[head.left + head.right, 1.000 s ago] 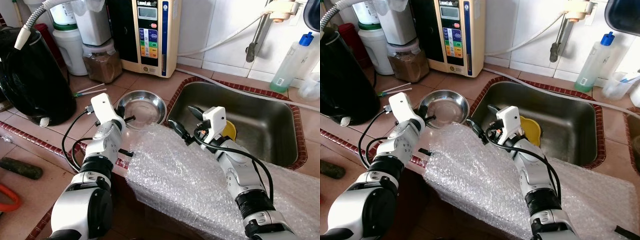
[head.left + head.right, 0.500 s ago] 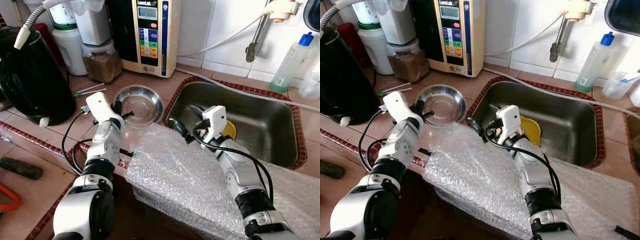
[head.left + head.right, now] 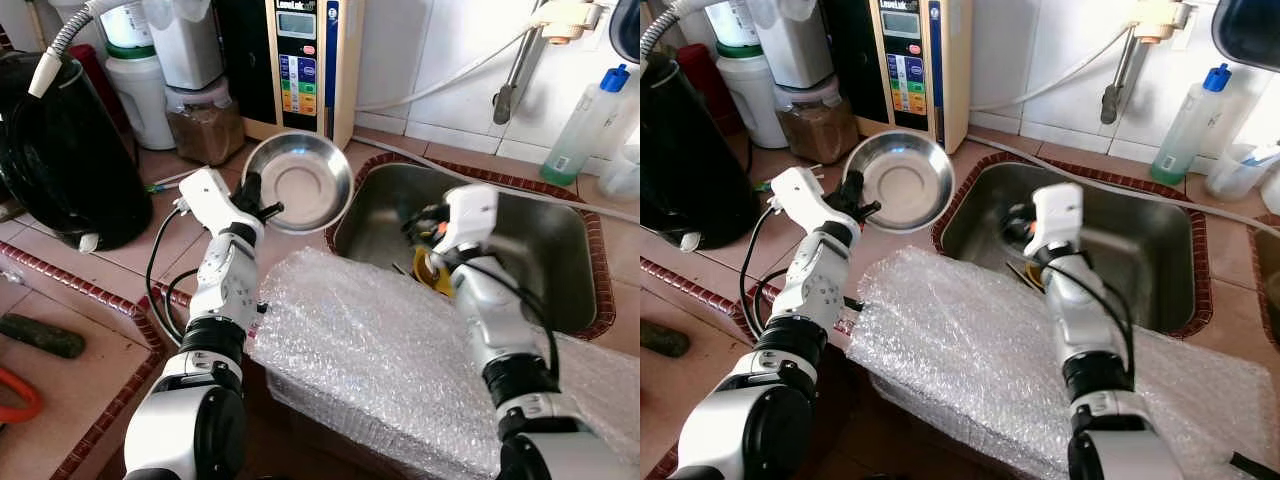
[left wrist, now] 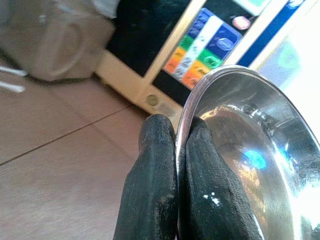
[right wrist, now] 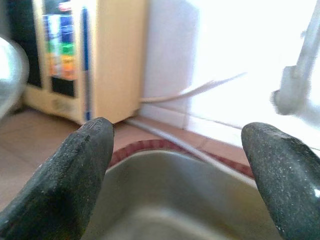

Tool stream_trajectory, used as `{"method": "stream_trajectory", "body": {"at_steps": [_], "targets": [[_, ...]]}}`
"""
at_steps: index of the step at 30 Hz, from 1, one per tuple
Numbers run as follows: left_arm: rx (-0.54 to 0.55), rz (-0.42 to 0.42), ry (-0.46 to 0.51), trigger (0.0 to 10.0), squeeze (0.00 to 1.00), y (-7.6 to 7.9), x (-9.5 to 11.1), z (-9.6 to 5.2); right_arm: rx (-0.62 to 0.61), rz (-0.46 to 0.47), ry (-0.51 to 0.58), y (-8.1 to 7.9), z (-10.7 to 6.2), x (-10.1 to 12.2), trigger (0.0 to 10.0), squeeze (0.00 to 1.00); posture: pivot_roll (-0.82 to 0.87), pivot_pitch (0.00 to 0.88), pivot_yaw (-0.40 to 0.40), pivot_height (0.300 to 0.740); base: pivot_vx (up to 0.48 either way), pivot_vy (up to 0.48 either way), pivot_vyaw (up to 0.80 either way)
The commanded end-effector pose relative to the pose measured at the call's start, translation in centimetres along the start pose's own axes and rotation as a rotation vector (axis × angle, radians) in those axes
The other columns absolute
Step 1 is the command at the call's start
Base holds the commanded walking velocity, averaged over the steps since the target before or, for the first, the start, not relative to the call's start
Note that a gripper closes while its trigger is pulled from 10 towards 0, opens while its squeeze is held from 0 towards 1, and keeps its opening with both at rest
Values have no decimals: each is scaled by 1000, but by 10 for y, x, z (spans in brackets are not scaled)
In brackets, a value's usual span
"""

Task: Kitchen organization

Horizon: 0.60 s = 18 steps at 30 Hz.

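1. Steel bowl (image 3: 299, 181) held off the bench, tilted on edge, hollow side facing the camera and a little upward; round, so no long axis to tell.
2. Pinched at its lower left rim by the left gripper (image 3: 252, 197): jaws pressed together on the thin rim, one finger (image 4: 152, 185) outside and one inside the bowl.
3. Hanging above the terracotta-tiled bench (image 3: 175, 230), between the water ionizer (image 3: 305, 62) and the corner of the sink (image 3: 530, 250).
4. Right gripper (image 5: 182, 170) raised over the sink basin, jaws spread wide with nothing between them; fingers hard to make out in the head views, lost behind the white wrist housing.
5. Yellow item (image 3: 432, 272) in the sink mostly hidden behind the right arm; not identifiable.
6. Bubble wrap (image 3: 380, 360) draped over the front edge of the bench and the near rim of the sink.
7. Along the back: black kettle (image 3: 60, 150) at left, a jar of brown powder (image 3: 205, 125), white containers cut off at the top edge, white wall tiles, a tap (image 3: 515, 70), and a blue-capped clear bottle (image 3: 585, 120) at right.
8. Red mosaic trim along the bench and sink edges.
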<state>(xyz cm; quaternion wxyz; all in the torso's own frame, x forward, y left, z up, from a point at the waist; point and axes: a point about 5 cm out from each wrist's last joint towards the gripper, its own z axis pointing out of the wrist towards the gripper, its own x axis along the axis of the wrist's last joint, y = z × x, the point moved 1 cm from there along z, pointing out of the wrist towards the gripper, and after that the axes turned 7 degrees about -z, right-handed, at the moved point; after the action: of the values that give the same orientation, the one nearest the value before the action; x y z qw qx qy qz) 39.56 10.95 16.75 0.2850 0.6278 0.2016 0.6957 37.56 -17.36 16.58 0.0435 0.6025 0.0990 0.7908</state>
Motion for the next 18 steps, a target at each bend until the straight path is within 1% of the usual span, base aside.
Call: {"method": "stream_trajectory", "body": {"at_steps": [1, 2, 4, 7, 8, 9, 13, 14, 16, 17, 18], "targets": [[-62, 28, 29, 0, 0, 12, 5, 2, -30, 11, 12, 4, 5, 5, 10000, 0, 9, 0, 46, 740, 0, 0, 0], [-83, 60, 38, 0, 0, 16, 6, 2, -45, 20, 22, 6, 7, 8, 10000, 0, 11, 0, 45, 740, 0, 0, 0], [-117, 92, 47, 0, 0, 22, 7, 2, -51, 45, 38, 5, 10, 12, 10000, 0, 11, 0, 45, 740, 0, 0, 0], [-175, 115, 57, 0, 0, 32, 7, 1, -33, 102, 71, 1, 13, 19, 10000, 0, 10, 0, 46, 740, 0, 0, 0], [-200, 153, 50, 0, 0, 36, 4, 0, -4, 153, 112, -5, 15, 29, 10000, 0, 9, 0, 49, 740, 0, 0, 0], [-208, 163, 48, 0, 0, 38, 4, -1, 7, 171, 126, -8, 16, 32, 10000, 0, 9, 0, 49, 740, 0, 0, 0], [-208, 157, 39, 0, 0, 39, 0, -2, 20, 213, 179, -11, 17, 44, 10000, 0, 5, 0, 52, 740, 0, 0, 0], [-208, 158, 36, 0, 0, 39, -2, -2, 25, 248, 197, -11, 18, 48, 10000, 0, 3, 0, 53, 740, 0, 0, 0], [-209, 159, 34, 0, 0, 40, -3, -2, 27, 263, 203, -11, 18, 49, 10000, 0, 3, 0, 53, 740, 0, 0, 0], [-211, 157, 31, 0, 0, 40, -4, -3, 42, 298, 209, -10, 18, 51, 10000, 0, 0, 0, 52, 740, 0, 0, 0], [-214, 156, 30, 0, 0, 41, -5, -4, 52, 306, 207, -11, 17, 50, 10000, 0, 0, 0, 52, 740, 0, 0, 0]]}}
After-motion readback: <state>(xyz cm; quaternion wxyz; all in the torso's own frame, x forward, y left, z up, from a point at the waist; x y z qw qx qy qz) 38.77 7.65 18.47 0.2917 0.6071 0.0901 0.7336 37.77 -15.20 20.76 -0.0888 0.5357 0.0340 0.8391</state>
